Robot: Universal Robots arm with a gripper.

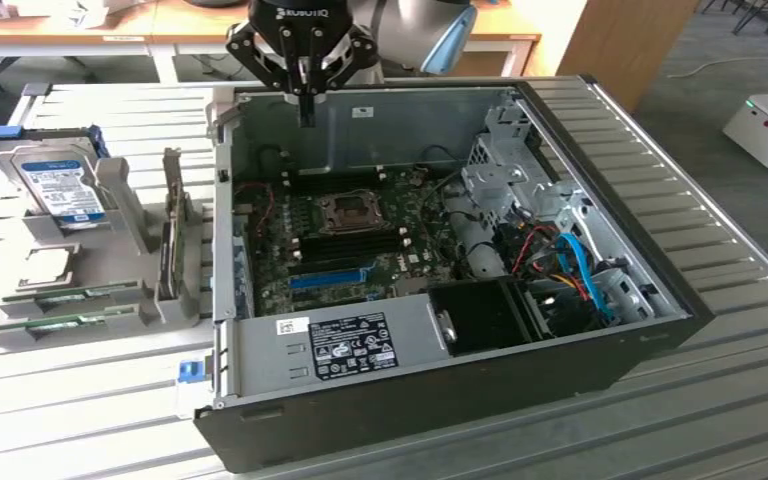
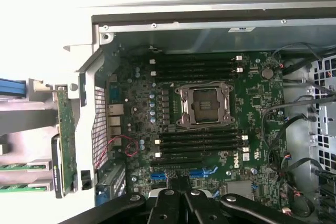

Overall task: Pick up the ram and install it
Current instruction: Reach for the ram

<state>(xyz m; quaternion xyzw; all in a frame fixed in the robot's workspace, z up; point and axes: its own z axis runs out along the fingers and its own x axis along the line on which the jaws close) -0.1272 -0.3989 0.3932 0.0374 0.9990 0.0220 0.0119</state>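
Two green ram sticks point(image 1: 75, 294) lie in a grey holder on the table at the exterior view's left, beside the open computer case point(image 1: 624, 330). In the wrist view they appear as green strips point(image 2: 18, 167). My gripper point(image 1: 307, 112) hangs shut and holds nothing, above the rear part of the case, far from the sticks. From the wrist, its black fingers point(image 2: 179, 188) meet over the motherboard point(image 2: 252, 103). Black memory slots point(image 2: 197, 142) run on both sides of the CPU socket point(image 2: 205, 106), with nothing in them.
A hard drive with a blue label point(image 1: 64, 185) stands upright in the grey rack. A green card point(image 1: 175, 240) stands on edge between rack and case. Cables and a drive cage point(image 1: 558, 260) fill the case's right side. The table point(image 1: 731, 420) is slatted metal.
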